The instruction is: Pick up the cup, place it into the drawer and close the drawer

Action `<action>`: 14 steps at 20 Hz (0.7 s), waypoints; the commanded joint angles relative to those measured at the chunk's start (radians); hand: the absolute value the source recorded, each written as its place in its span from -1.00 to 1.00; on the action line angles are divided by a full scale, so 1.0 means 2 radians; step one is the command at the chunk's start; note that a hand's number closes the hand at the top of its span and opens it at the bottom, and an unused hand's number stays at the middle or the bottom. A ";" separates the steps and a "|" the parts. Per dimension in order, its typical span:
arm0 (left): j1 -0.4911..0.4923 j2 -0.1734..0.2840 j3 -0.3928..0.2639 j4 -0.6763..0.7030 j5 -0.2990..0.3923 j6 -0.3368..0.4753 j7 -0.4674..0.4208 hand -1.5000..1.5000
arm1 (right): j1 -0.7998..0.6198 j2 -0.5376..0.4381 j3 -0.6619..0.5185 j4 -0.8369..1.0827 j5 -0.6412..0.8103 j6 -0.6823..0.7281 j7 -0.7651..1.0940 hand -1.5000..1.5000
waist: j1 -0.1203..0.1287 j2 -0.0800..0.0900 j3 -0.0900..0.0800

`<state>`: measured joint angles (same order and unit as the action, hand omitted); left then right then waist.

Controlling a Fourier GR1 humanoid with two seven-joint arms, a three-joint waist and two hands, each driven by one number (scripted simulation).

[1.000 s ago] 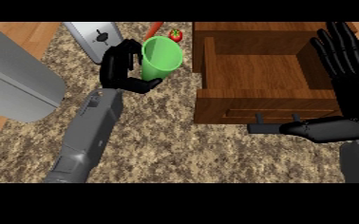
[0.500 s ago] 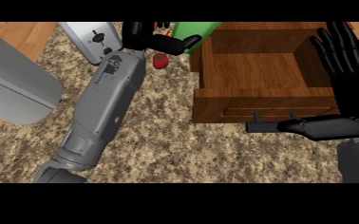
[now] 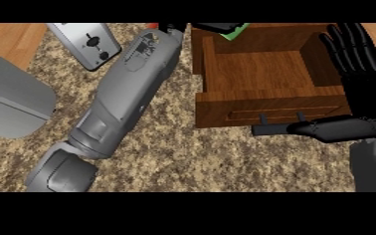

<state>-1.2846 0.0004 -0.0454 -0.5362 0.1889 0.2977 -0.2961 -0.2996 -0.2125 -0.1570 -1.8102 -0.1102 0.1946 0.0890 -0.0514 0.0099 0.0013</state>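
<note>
The cup (image 3: 236, 31) is showing only as a small green sliver at the far rim of the drawer (image 3: 264, 69), right at the top of the view, with most of it cut off or hidden. It is sitting over the drawer's back left corner, and whether it is touching the wood cannot be told. The left hand (image 3: 214, 27) is lying just beside that sliver, over the same back edge; only a dark strip of it is showing, so whether its fingers are closed on the cup or apart cannot be told. Its grey forearm is stretching diagonally away from the drawer's left side, down toward the lower left.

The drawer is standing open, its brown wooden inside bare and facing up, its front panel with the handle (image 3: 279, 115) on the near side. The right hand (image 3: 352, 55) is standing along the drawer's right wall, fingers straight, spread apart and pointing away from the robot, with the thumb (image 3: 323, 127) reaching leftward just in front of the drawer's front panel, near the handle. It is holding nothing.

Left of the drawer, beyond the forearm, a grey toaster (image 3: 86, 44) is lying on the speckled counter (image 3: 206, 159). Further left still, a large grey rounded shape (image 3: 22, 102) is sitting at the view's edge.
</note>
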 commanded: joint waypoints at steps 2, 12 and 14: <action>-0.043 0.000 -0.033 0.085 0.013 0.027 0.014 1.00 | -0.007 -0.005 -0.004 0.020 -0.009 0.016 -0.022 -1.00 | -0.014 0.006 0.000; -0.022 0.000 -0.126 0.132 0.047 -0.023 0.043 1.00 | -0.048 -0.001 0.013 0.026 -0.015 0.023 -0.017 -1.00 | -0.060 0.016 0.001; -0.011 0.000 -0.141 0.136 0.043 -0.021 0.031 1.00 | -0.047 0.009 0.032 0.024 0.000 0.018 -0.010 -1.00 | -0.067 0.019 0.000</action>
<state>-1.3304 0.0000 -0.2706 -0.2846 0.2677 0.2664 -0.2268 -0.3733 -0.2046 -0.1196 -1.7700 -0.1236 0.2283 0.0668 -0.1578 0.0384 0.0024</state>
